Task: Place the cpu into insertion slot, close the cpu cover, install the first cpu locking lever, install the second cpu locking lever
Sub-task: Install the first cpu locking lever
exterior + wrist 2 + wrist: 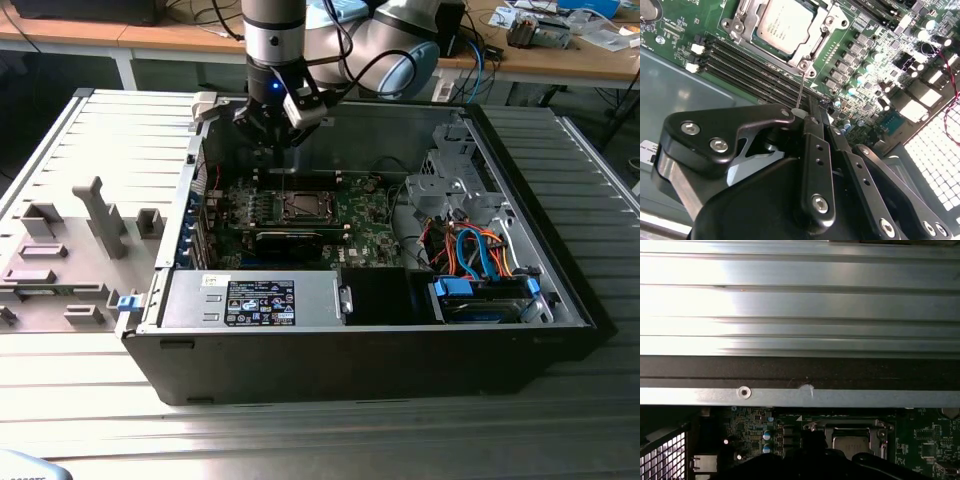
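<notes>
— What's the gripper (807,116) doing?
— Its fingers are pressed together on a thin locking lever (800,92) beside the socket.
— And the cpu (781,23)?
— One, seated in the socket with the cpu cover (812,42) closed around it, next to four dark memory slots (747,67).

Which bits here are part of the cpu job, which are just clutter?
Job: cpu seated in socket; cpu cover around it; lever; gripper above the lever.
Clutter: black card; drive cables; grey fixtures; power supply.
</notes>
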{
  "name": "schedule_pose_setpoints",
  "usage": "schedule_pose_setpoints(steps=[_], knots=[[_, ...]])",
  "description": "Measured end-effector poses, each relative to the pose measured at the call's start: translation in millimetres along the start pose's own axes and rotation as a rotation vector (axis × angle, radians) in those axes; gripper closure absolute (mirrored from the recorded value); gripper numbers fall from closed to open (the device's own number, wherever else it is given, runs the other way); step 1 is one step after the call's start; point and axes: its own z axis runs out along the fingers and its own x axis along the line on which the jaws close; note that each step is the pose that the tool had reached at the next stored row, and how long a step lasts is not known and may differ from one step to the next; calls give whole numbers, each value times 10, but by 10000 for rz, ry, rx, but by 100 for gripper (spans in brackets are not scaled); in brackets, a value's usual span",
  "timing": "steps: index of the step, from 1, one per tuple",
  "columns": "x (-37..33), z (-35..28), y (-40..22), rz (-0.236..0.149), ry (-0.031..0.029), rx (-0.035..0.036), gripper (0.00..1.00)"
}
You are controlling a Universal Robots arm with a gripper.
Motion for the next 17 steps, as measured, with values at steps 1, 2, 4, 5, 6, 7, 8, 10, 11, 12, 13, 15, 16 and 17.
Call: schedule_pose_setpoints(steps=[1,2,4,5,6,7,8,10,11,12,13,15,16,17], knots=[[-3,0,0,0,1,0,89],[-6,0,0,0,0,0,89],[-10,0,0,-1,1,0,89],[-11,0,0,0,1,0,89],[-13,0,0,0,0,-1,89],[-17,0,0,-1,1,0,89],[-18,0,0,-1,1,0,89],[-24,0,0,-1,0,0,89],[-26,1,0,0,1,0,89],[-31,1,0,-1,0,0,89],[-37,1,0,1,1,0,89],[-40,1,0,1,1,0,89],[-42,1,0,0,0,-1,89],[-44,1,0,0,0,-1,89]])
